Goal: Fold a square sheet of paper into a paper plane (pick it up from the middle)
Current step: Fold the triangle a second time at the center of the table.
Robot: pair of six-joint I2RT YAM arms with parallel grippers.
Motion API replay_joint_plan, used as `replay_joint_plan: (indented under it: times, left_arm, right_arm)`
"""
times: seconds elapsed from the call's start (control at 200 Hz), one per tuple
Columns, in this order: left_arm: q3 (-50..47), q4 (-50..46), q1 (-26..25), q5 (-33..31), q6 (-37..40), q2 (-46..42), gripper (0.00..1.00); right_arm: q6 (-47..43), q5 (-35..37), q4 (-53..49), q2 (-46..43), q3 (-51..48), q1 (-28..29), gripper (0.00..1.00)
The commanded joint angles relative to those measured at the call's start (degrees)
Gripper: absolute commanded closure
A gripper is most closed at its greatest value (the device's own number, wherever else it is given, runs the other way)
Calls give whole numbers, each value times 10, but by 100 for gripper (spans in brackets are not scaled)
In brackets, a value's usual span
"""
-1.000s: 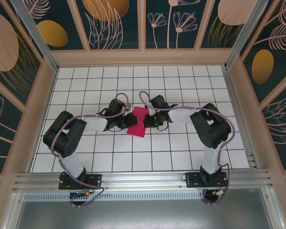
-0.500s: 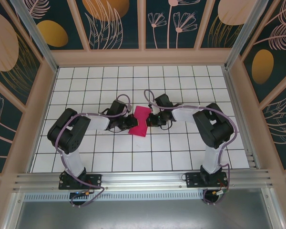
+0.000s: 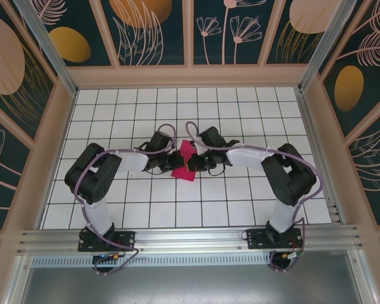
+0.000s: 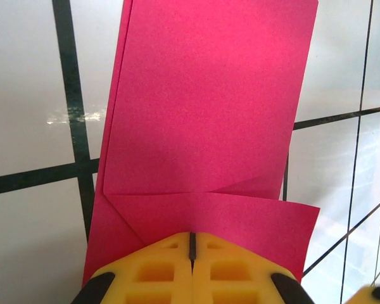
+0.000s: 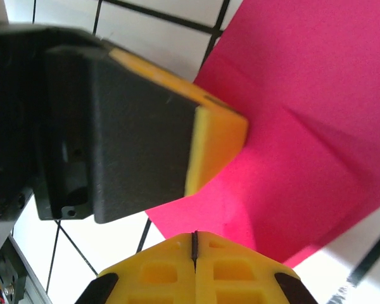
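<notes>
Pink paper is the work item.

1. Overhead view. The sheet of paper [image 3: 183,172] lies on the tiled table [image 3: 240,209], at its middle, already folded into a smaller creased shape. The left gripper [image 3: 176,162] and the right gripper [image 3: 194,164] meet over it from either side. A second ago more of the sheet was visible between them. The right gripper has since moved leftward over it, and both now cover only its middle. Judgement: the arms are pressing a fold flat and not lifting the sheet, so the plane is at an early fold.

2. Left wrist view. The left gripper [image 4: 191,244] has its yellow fingers together, with only a thin slit between them. The tips rest on the sheet [image 4: 209,107], in from its edges. A folded flap and a diagonal crease run across the sheet just ahead of the tips (the layers lie flat on the tiles).

3. Right wrist view. The right gripper [image 5: 195,244] is likewise closed, tips at the edge of the sheet [image 5: 304,126]. The yellow tip of the left gripper bears down on the sheet close by.

4. Markings. No brand, label or writing can be read in any view.
</notes>
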Motion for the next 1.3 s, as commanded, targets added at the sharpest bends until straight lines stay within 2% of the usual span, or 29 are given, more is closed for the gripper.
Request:
replay_joint_plan:
  times: [0.0,0.721,1.036,1.296]
  left_arm:
    - [-10,-70,-4,-65,13,42,93]
    - [-11,-83,-4,-90,3,46,93]
    - [-13,-87,-4,-96,4,46,94]
    - [-14,-77,-4,-82,3,41,94]
  right_arm:
    - [12,2,-13,18,-4,11,98]
    - [-37,27,-94,46,-6,23,98]
    - [-29,-1,-80,-2,-67,23,98]
    - [-17,21,-67,-33,-46,19,98]
